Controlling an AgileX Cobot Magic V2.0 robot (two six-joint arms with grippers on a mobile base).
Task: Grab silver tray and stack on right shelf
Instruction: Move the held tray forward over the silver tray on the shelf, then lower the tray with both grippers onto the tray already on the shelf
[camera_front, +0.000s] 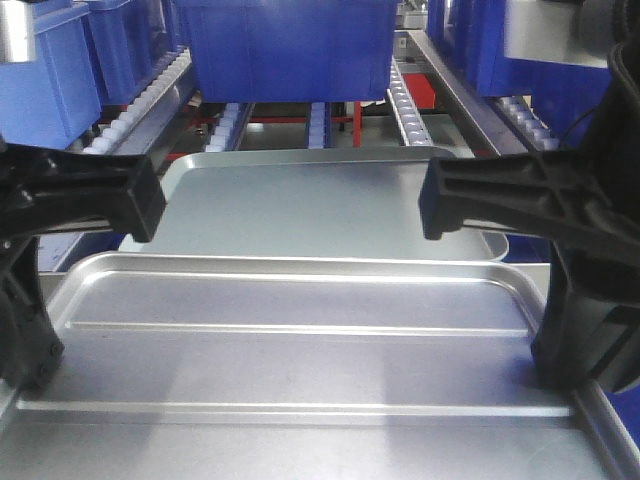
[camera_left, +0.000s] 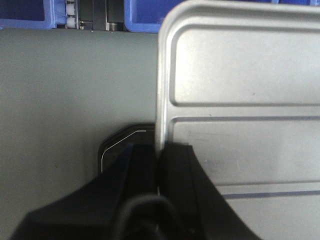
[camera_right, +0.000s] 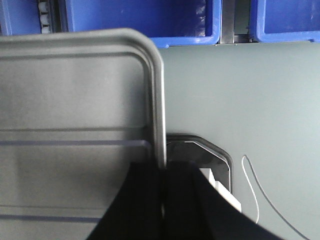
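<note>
The silver tray (camera_front: 300, 370) fills the foreground, shiny, with two long ridges across its base. I hold it by both side rims. My left gripper (camera_front: 35, 350) is shut on the left rim, which runs up between the black fingers (camera_left: 145, 165) in the left wrist view. My right gripper (camera_front: 555, 350) is shut on the right rim, pinched between its fingers (camera_right: 182, 195). The tray's rounded far corners show in both wrist views (camera_left: 240, 75) (camera_right: 75, 90). White roller rails of the right shelf (camera_front: 410, 105) slope up at the back right; its front bar is hidden.
A duller grey flat-based tray (camera_front: 310, 205) lies just beyond the silver one. Blue bins (camera_front: 290, 45) sit on the roller racks behind, with more rollers at the back left (camera_front: 140, 110). A grey surface (camera_left: 60, 90) with a dark cut-out (camera_right: 205, 155) lies below.
</note>
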